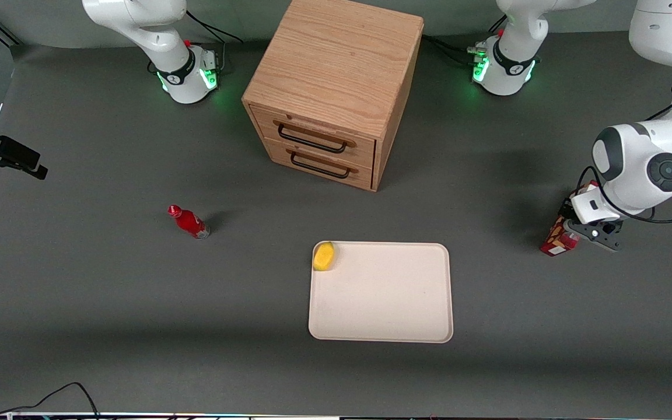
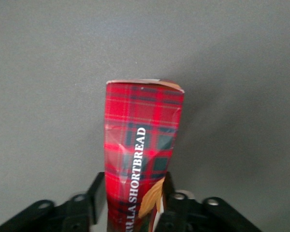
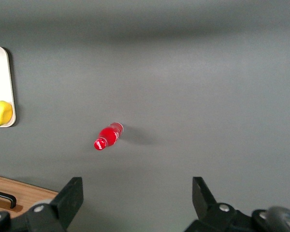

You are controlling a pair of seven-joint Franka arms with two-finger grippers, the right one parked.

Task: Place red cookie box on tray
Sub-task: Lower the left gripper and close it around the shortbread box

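Gripper (image 2: 134, 195) fingers closed against both sides of the red cookie box (image 2: 141, 150); grasp done. Transfer remaining: tray (image 1: 423, 326) lies well apart from gripper, toward parked arm

Front view: high, looking down over the whole table (image 1: 79, 291).
Left wrist view: close above gripper (image 2: 133, 193) clamping red cookie box (image 2: 141, 140), working arm's end.
Right wrist view: downward; shares tray (image 3: 0, 87) and bottle (image 3: 108, 136) with front.
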